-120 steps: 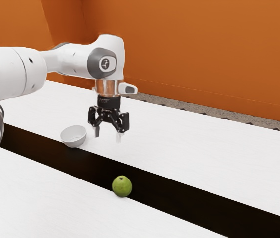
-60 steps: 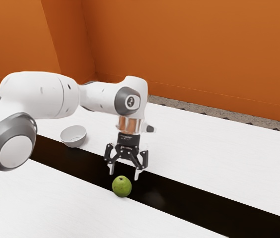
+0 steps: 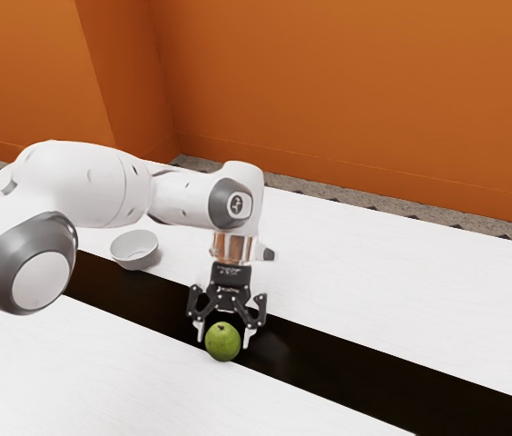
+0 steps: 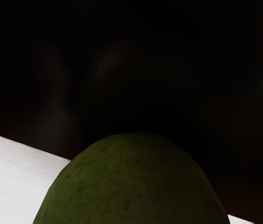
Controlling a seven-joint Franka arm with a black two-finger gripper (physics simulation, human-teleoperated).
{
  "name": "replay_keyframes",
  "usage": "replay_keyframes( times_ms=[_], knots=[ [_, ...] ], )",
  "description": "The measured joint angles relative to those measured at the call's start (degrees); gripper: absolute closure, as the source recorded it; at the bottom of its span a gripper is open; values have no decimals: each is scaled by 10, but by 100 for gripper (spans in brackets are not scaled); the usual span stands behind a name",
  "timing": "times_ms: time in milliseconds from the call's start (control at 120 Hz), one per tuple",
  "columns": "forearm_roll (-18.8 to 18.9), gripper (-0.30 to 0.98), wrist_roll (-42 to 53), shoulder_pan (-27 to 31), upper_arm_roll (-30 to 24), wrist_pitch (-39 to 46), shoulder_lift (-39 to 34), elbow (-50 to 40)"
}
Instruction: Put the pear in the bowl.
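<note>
My gripper is low over the dark strip, pointing down, its fingers spread with one on each side of the green pear. Small gaps show between the pear and the fingers, so it stands open. The pear rests near the border of the dark strip and the white surface. In the wrist view the pear is large and close under the hand. A white bowl stands upright toward the exterior view's left, apart from the gripper.
The white tabletop is crossed diagonally by a dark strip. An orange wall rises behind the table, with patterned floor at its foot.
From over the far white surface my gripper has come toward the pear and down, and its fingers now stand around it. Pear and bowl have stayed where they were.
</note>
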Motion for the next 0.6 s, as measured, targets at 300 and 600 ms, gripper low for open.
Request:
replay_keyframes(
  times_ms=[300, 600],
  knots=[
    [-4, 20, -21, 0, 0, 1, 1, -4],
    [-3, 25, -28, -3, 0, -1, -17, -8]
  ],
)
